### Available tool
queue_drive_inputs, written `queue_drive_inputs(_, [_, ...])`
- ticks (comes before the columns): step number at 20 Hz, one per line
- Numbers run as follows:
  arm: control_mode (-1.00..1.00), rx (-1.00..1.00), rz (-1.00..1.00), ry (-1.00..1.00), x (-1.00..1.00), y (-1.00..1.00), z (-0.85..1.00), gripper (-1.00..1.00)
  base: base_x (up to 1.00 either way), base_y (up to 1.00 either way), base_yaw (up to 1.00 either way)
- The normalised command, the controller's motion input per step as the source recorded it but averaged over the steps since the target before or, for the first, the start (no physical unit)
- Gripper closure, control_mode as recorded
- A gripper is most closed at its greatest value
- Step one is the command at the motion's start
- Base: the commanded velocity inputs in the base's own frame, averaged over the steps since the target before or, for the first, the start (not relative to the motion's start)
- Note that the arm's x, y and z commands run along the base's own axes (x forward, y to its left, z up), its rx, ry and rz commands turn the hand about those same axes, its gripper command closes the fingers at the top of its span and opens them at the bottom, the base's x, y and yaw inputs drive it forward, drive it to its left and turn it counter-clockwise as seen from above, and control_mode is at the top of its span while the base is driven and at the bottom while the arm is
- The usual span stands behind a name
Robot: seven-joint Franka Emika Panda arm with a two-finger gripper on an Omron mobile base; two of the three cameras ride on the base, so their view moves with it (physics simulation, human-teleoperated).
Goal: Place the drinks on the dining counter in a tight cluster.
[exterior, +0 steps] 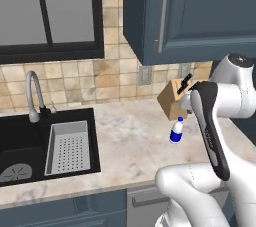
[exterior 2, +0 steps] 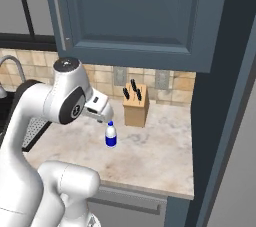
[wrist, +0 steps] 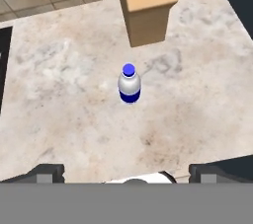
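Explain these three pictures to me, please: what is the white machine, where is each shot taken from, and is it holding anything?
The white machine is a robot arm in a computer-drawn kitchen, not a real one. Two pictures come from cameras behind it, one to its left and one to its right, so they show the same marble counter from two sides. The third comes from a camera on the arm's hand, looking down; the two dark stubs at its bottom are the fingertips of its gripper, spread wide apart and holding nothing. On the counter stands a small bottle with a blue label and blue cap, upright, further forward than the hand, towards the wall. Behind it is a wooden knife block against the tiled wall. In the left picture a black sink with a curved tap lies further along.
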Motion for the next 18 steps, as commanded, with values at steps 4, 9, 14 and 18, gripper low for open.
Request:
queue_drive_inputs(4, [-1.00,0.00,0.04,-0.06,0.45,-0.06,-0.58,-1.00,0.00,0.00,0.00])
queue_drive_inputs(9, [-1.00,0.00,0.04,-0.06,0.52,0.00,-0.47,-1.00,0.00,0.00,0.00])
queue_drive_inputs(14, [-1.00,0.00,0.05,0.01,0.66,0.02,-0.24,-1.00,0.00,0.00,0.00])
queue_drive_inputs(18, [-1.00,0.00,0.02,0.03,0.42,0.00,-0.02,-1.00,0.00,0.00,0.00])
